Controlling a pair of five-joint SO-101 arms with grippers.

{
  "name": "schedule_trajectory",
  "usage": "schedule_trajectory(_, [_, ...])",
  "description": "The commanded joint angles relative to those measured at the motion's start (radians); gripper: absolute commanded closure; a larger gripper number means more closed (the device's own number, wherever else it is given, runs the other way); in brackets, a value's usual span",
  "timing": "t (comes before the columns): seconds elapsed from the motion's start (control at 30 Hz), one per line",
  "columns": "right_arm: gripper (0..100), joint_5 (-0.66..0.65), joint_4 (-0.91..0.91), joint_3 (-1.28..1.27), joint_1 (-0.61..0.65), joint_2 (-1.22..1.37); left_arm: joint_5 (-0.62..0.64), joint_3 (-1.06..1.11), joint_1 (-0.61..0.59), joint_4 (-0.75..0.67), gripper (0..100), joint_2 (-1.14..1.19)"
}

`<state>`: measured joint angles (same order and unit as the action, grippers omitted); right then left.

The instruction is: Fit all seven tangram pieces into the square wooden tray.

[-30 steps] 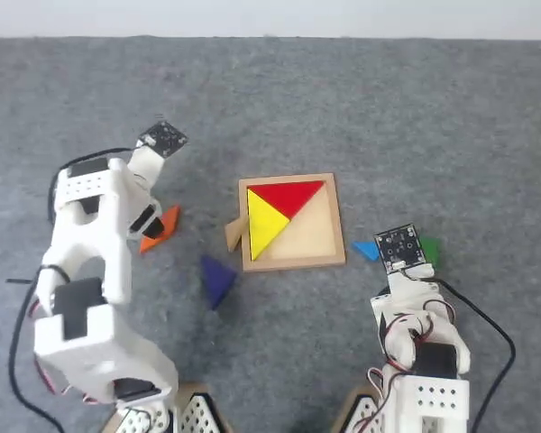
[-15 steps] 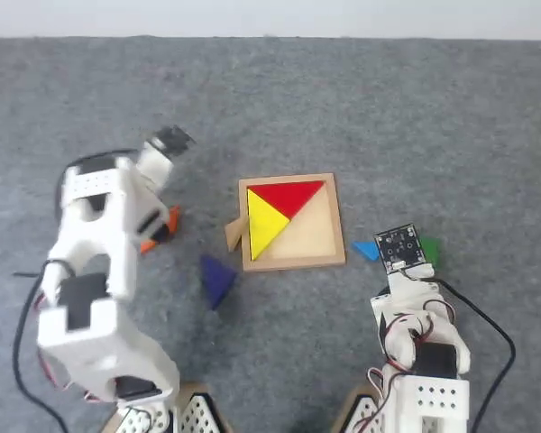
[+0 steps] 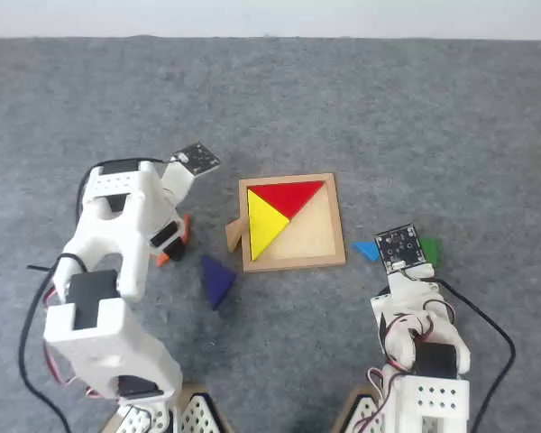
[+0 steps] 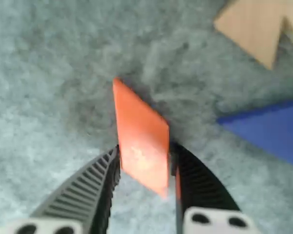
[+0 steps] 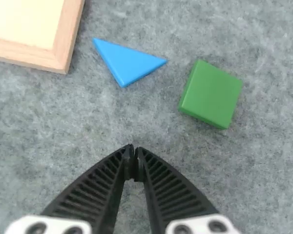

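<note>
At the tray's 9 o'clock side, the left gripper [image 4: 143, 155] is clamped on the orange piece [image 4: 140, 141], pinching its side edges near one end while the rest juts out over the grey carpet [image 3: 388, 117]. Held that way, the slab could pivot or slip from the pads during a swing toward the square wooden tray [image 3: 338, 221]. Whether it is clear of the carpet cannot be told.

The tan piece [image 3: 235, 233] rests against the tray's 9 o'clock rim, squarely on the short route in, and a low carry would likely knock it. The dark blue triangle [image 3: 218, 278] lies near, at 7 o'clock.

Inside, the red triangle [image 3: 288, 195] fills the 12 o'clock side and the yellow triangle [image 3: 265, 224] the 9 o'clock side, so bare wood remains from 3 to 6 o'clock. A piece set down askew may ride up on yellow or the rim.

The right gripper [image 5: 134, 151] hangs closed and empty near the light blue triangle [image 5: 127, 64] and green square [image 5: 211, 93], both at the tray's 4 o'clock.
</note>
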<state>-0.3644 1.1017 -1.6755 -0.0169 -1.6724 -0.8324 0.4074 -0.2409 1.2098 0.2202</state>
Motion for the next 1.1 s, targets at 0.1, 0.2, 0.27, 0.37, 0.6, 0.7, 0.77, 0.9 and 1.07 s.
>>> schedule_trajectory(0.1, [99.1, -0.009, 0.002, -0.015, 0.002, -0.012, -0.006, 0.097, -0.014, -0.008, 80, -0.33])
schedule_trajectory(0.2, [99.1, -0.009, 0.002, -0.015, 0.002, -0.012, -0.006, 0.208, 0.009, -0.011, 77, -0.451])
schedule_trajectory(0.27, [99.1, -0.009, 0.002, -0.015, 0.002, -0.012, -0.009, 0.249, 0.02, -0.011, 76, -0.476])
schedule_trajectory(0.37, [99.1, -0.009, 0.002, -0.015, 0.002, -0.012, -0.009, 0.251, 0.025, -0.012, 76, -0.428])
schedule_trajectory(0.6, [99.1, -0.009, 0.002, -0.015, 0.002, -0.012, -0.006, 0.114, 0.003, -0.063, 76, -0.147])
schedule_trajectory(0.7, [99.1, -0.009, 0.002, -0.015, 0.002, -0.012, -0.006, 0.051, 0.003, -0.06, 76, -0.041])
schedule_trajectory(0.77, [99.1, -0.009, 0.002, -0.015, 0.002, -0.012, -0.006, 0.025, -0.002, -0.06, 76, 0.012])
schedule_trajectory(0.9, [99.1, -0.009, 0.002, -0.015, 0.002, -0.012, -0.009, -0.025, -0.029, -0.017, 76, 0.058])
schedule_trajectory(1.07, [99.1, -0.009, 0.002, -0.015, 0.002, -0.012, -0.012, -0.036, -0.031, -0.006, 76, 0.075])
